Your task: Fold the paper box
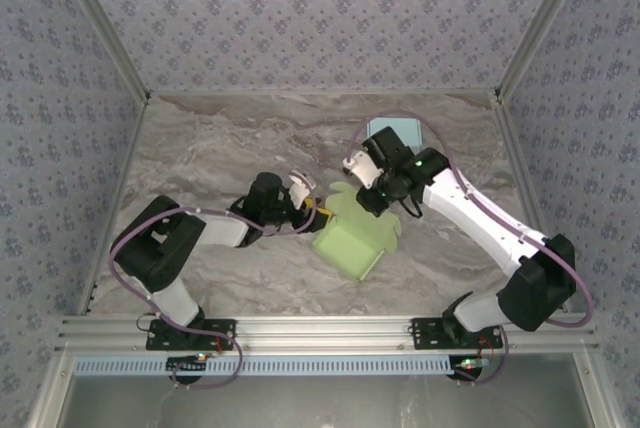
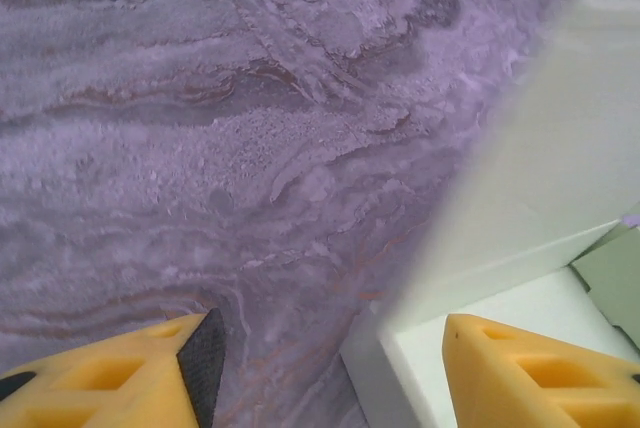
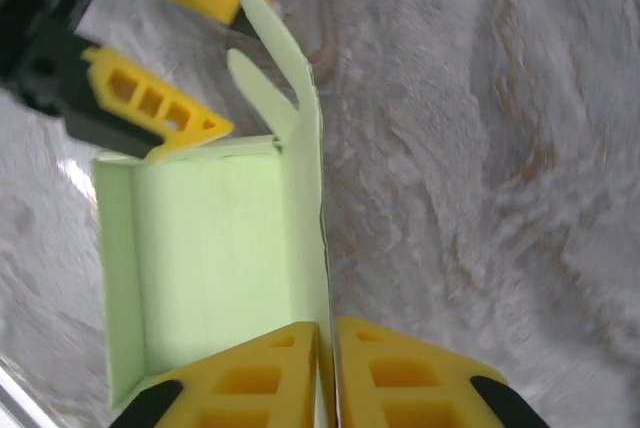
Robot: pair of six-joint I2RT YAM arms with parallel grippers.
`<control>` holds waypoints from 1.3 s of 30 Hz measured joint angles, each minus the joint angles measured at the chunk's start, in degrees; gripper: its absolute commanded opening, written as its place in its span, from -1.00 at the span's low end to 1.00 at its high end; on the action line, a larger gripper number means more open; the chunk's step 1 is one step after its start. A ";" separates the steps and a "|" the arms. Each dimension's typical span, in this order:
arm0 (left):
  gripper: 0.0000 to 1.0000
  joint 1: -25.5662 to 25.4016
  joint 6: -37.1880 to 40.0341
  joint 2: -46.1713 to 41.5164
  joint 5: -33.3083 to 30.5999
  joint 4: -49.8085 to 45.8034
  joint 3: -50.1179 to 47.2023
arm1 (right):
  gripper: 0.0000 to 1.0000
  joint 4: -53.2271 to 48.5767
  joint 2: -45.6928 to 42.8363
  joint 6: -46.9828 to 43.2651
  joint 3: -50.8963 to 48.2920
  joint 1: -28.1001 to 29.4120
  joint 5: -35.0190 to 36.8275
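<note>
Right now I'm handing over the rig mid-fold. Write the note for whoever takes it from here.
Left gripper: open, fingers straddling a wall edge of the green paper box, not clamped.
Right gripper: shut on the lid of the box.
Box: centre of the marble table. A light blue box lies behind it.
Done: walls stand up.
Left: flaps stick out untucked, top open.
</note>
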 measured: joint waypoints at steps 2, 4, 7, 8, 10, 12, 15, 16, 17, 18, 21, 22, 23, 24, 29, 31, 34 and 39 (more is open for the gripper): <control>0.31 0.61 -4.92 0.07 -0.02 3.65 -2.54 | -0.64 0.85 -0.94 -7.87 -0.44 1.66 -0.24; 0.38 1.11 -9.11 -0.09 -0.24 6.03 -4.44 | -0.65 1.73 -1.70 -14.47 -0.55 2.36 -0.70; 0.54 1.79 -15.19 -2.34 -0.68 7.61 -7.17 | -0.73 3.63 -2.03 -22.03 -0.55 2.08 -0.35; 0.66 1.79 -16.98 -3.80 -0.72 7.56 -7.89 | -0.75 4.04 -2.03 -23.87 -0.55 1.92 -0.17; 0.79 1.77 -20.20 -6.60 -0.79 7.56 -8.50 | -0.76 5.01 -2.19 -26.51 -0.55 1.51 -0.22; 0.98 1.79 -22.67 -8.81 -0.90 7.82 -8.70 | -0.75 7.41 -3.28 -28.74 -1.57 1.09 -0.57; 0.99 3.08 -26.43 -10.69 -0.13 10.27 -10.16 | -0.74 11.93 -8.72 -31.54 -6.45 -0.07 -2.01; 0.99 4.04 -27.82 -10.80 0.50 11.02 -10.80 | -0.75 12.83 -11.13 -32.41 -8.20 -0.74 -2.86; 0.99 5.18 -29.35 -10.80 1.33 11.26 -11.19 | -0.75 13.75 -13.64 -33.31 -9.75 -1.60 -3.96; 0.99 6.08 -30.71 -10.80 1.92 11.15 -11.37 | -0.75 14.45 -15.58 -33.90 -10.80 -2.32 -4.92; 0.99 7.67 -33.00 -10.95 2.62 10.16 -11.37 | -0.06 16.59 -20.96 -35.52 -13.25 -4.59 -7.98; 0.99 7.72 -33.51 -11.21 2.56 9.05 -11.37 | 0.19 16.44 -21.66 -35.58 -13.31 -4.83 -8.61; 0.98 7.87 -33.97 -11.52 2.54 8.20 -11.39 | 0.30 16.31 -21.77 -35.30 -13.11 -4.92 -9.29; 0.98 7.98 -34.45 -11.78 2.54 7.54 -11.41 | 0.35 15.61 -21.38 -34.88 -12.63 -4.94 -9.86; 0.99 9.05 -35.85 -14.88 0.44 2.08 -11.69 | 0.47 8.24 -13.44 -31.47 -6.38 -4.35 -12.00; 0.98 9.62 -35.89 -15.98 -0.44 -0.66 -11.69 | 0.48 5.38 -9.20 -29.83 -3.39 -3.32 -11.87; 0.98 11.21 -36.59 -16.57 -1.01 -3.13 -11.72 | 0.40 2.75 -3.96 -27.04 -1.62 -1.46 -11.23; 0.97 13.97 -38.18 -16.28 -1.46 -5.49 -11.72 | -0.44 1.33 2.93 -23.30 -1.46 -0.44 -7.02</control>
